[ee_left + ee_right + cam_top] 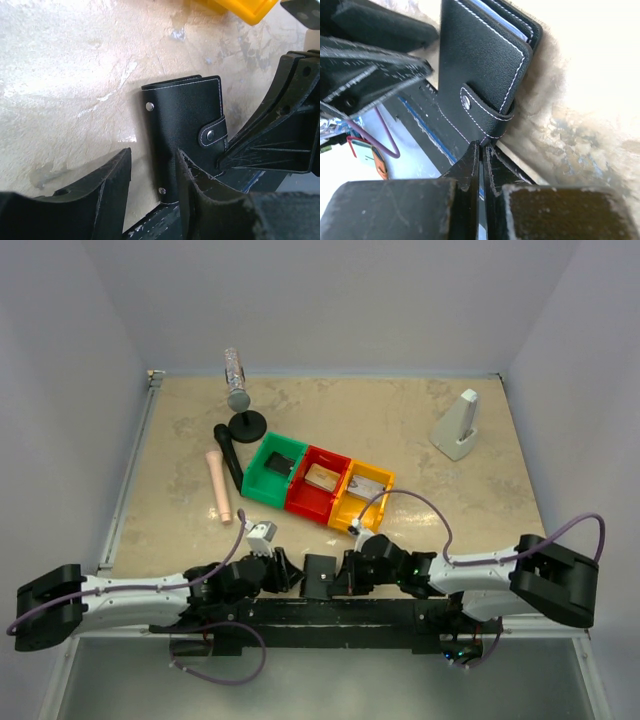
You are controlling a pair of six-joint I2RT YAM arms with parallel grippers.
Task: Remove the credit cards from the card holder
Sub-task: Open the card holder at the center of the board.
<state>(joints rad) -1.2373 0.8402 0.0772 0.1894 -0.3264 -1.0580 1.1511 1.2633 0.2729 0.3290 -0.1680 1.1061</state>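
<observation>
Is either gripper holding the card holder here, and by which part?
Cannot be told: right gripper shut against the card holder below its strap; left gripper open astride it.

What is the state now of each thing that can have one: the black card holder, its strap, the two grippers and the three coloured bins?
Flat black stitched card holder: closed.
Snap strap: fastened.
Left gripper: open, at the holder.
Right gripper: shut, tips at the strap's end.
Green plastic bin: upright, dark thing inside.
Red plastic bin: upright, flat thing inside.
Yellow plastic bin: upright, flat thing inside.
</observation>
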